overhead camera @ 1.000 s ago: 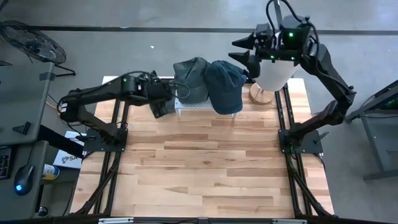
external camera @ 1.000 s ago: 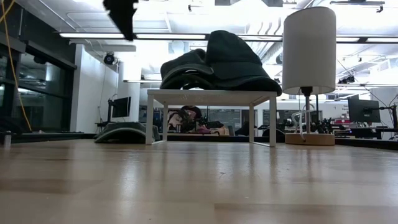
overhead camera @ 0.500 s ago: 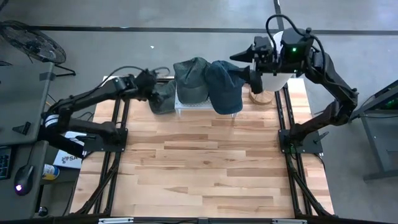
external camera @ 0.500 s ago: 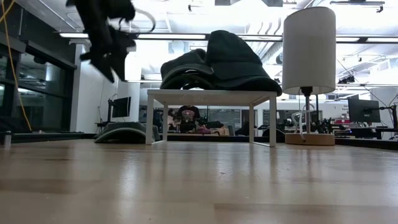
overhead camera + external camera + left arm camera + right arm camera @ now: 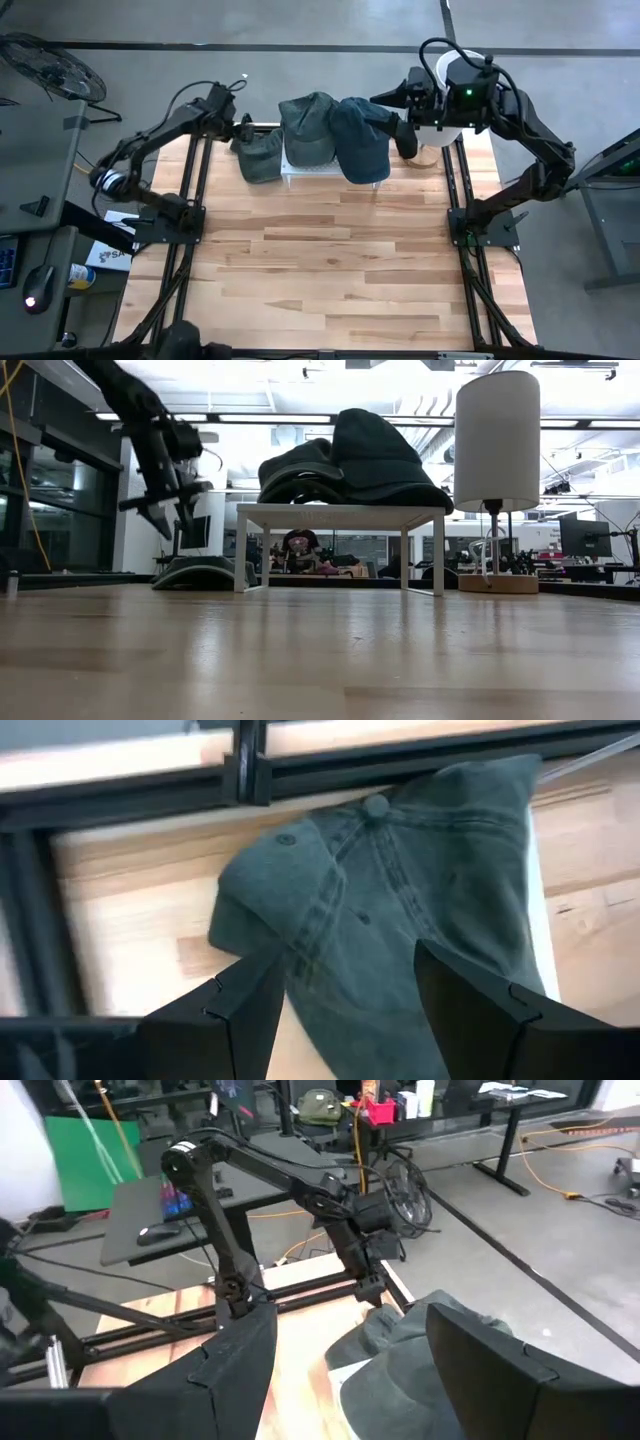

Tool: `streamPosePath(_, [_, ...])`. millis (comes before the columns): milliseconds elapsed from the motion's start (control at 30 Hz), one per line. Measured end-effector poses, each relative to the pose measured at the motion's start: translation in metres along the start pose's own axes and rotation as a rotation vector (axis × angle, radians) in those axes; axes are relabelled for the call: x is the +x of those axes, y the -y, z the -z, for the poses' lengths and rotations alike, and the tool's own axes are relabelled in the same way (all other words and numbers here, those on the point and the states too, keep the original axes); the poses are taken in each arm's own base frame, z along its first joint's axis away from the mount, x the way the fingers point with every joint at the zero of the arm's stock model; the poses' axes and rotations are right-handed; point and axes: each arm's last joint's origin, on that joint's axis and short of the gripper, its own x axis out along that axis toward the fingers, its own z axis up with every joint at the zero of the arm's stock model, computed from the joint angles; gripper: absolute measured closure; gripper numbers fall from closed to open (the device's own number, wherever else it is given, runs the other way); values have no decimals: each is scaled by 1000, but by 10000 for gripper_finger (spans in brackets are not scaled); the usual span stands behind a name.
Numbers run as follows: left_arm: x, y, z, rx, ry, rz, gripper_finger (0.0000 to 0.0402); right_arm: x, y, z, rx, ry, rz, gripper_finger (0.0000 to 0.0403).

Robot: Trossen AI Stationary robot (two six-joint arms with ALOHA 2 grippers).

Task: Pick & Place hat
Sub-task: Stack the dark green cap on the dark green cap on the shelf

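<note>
Three caps are in play. A grey-green cap point(image 5: 258, 158) lies crown up on the table, left of a small white stand point(image 5: 340, 515). A second grey-green cap point(image 5: 308, 128) and a dark blue cap point(image 5: 362, 140) rest side by side on top of the stand. My left gripper point(image 5: 240, 125) point(image 5: 165, 508) is open and hangs clear above the table cap point(image 5: 205, 572). In its wrist view its fingers stand on either side of that cap point(image 5: 400, 900). My right gripper point(image 5: 402, 112) is open, above the blue cap's right side point(image 5: 420, 1355).
A white-shaded lamp point(image 5: 442, 130) point(image 5: 497, 440) on a round wooden base stands at the far right corner, close beside my right gripper. Black frame rails point(image 5: 196, 190) run along both sides of the table. The near half of the wooden tabletop point(image 5: 330, 270) is bare.
My left gripper has come down from high above the table and moved toward the far left corner, tipping its fingers down over the cap on the table. My right gripper has shifted a little toward the near edge, closer to the blue cap. The caps have not moved.
</note>
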Motion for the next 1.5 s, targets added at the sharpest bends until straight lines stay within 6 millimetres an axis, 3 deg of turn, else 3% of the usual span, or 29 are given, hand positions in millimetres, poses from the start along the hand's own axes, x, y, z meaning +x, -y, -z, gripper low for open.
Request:
streamPosePath(167, [25, -4, -7, 19, -38, 59, 184, 0, -1, 0, 27, 3, 27, 153])
streamPosePath(400, [46, -6, -10, 74, -57, 2, 184, 0, -1, 1, 62, 1, 59, 153])
streamPosePath(1000, [62, -10, -9, 137, -73, -84, 187, 0, 0, 2, 73, -3, 99, 153])
streamPosePath(1500, [67, -2, -3, 212, -116, -111, 285, 0, 0, 2, 95, -4, 99, 153])
